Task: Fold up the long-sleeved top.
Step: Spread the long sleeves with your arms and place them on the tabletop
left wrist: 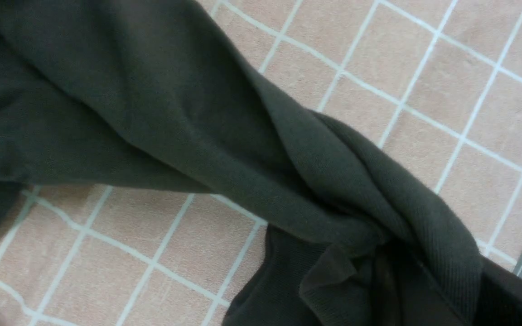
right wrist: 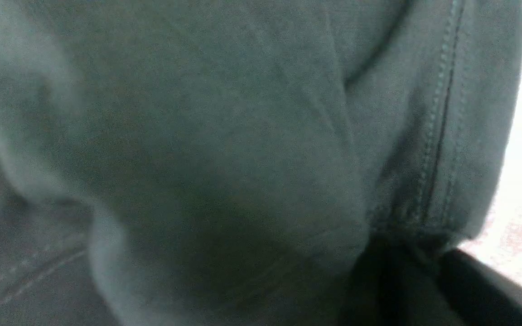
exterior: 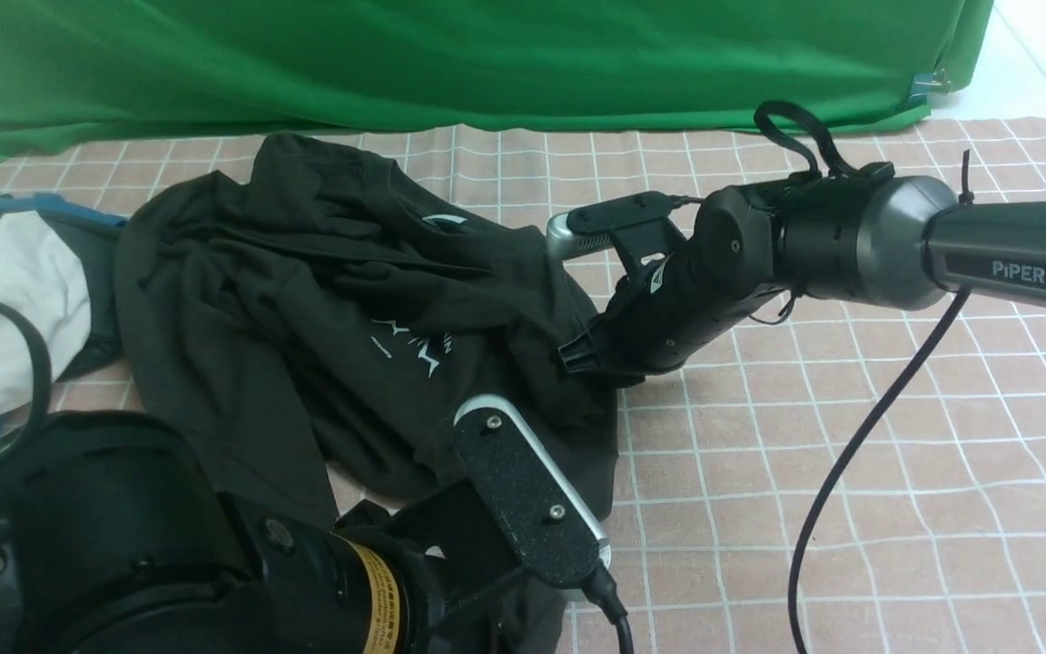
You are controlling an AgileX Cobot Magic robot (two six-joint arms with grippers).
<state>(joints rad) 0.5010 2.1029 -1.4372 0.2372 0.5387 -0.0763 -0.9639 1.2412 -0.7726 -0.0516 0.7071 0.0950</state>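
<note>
The long-sleeved top lies crumpled on the checked cloth, black with a small white print. My right gripper reaches in from the right to the top's right edge. In the right wrist view a stitched hem of the top runs down into the right gripper, whose dark jaws are closing on it. In the front view my left arm fills the near left corner, with its jaws hidden behind the wrist. In the left wrist view a sleeve with a ribbed cuff is bunched into the left gripper, which is shut on it.
A white garment and a dark grey one with blue parts lie at the far left. A green backdrop hangs behind. The pink checked cloth spreads to the right, and the right arm's black cable hangs over it.
</note>
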